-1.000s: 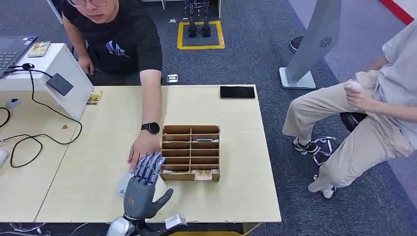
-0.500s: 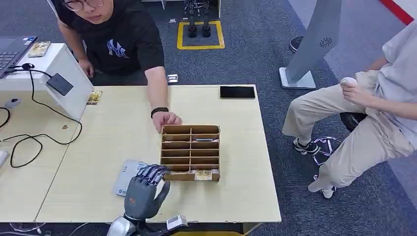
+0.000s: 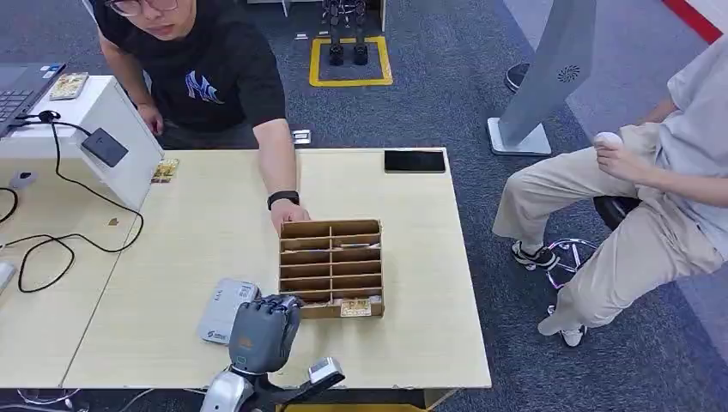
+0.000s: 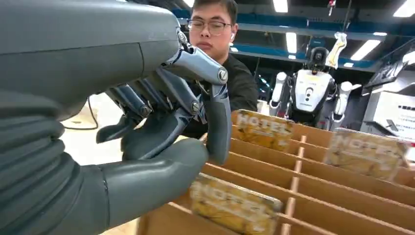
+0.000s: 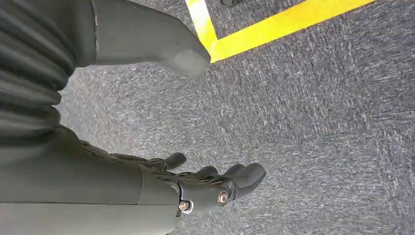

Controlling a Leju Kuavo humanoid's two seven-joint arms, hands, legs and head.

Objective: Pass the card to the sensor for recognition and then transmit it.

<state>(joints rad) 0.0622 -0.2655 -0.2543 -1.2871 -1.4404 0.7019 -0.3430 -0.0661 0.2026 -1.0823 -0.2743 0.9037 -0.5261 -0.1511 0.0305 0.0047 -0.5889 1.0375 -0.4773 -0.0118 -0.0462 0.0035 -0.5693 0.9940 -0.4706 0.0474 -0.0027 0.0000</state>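
A wooden slotted rack (image 3: 331, 227) stands in the middle of the table, with a yellowish card (image 3: 354, 305) upright in its front row. Just left of the rack lies a flat grey-white sensor (image 3: 223, 311). My left hand (image 3: 262, 329) hovers at the rack's front left corner with its fingers curled in and nothing between them. In the left wrist view those fingers (image 4: 218, 122) hang over the front slots (image 4: 318, 171), close to a "HOTEL" card (image 4: 235, 205). My right hand (image 5: 161, 188) hangs over the carpet with fingers loosely spread.
A person in black leans over the far edge, one hand (image 3: 292, 213) on the rack's far left corner. A white box with a black reader (image 3: 105, 147), cables and a laptop (image 3: 19, 89) fill the left. A black phone (image 3: 415, 160) lies far right. Another person (image 3: 652, 197) sits right.
My left hand's fingers have curled in as it drew level with the rack's front corner. The person's hand left the sensor, uncovering it, and went to the rack's far corner.
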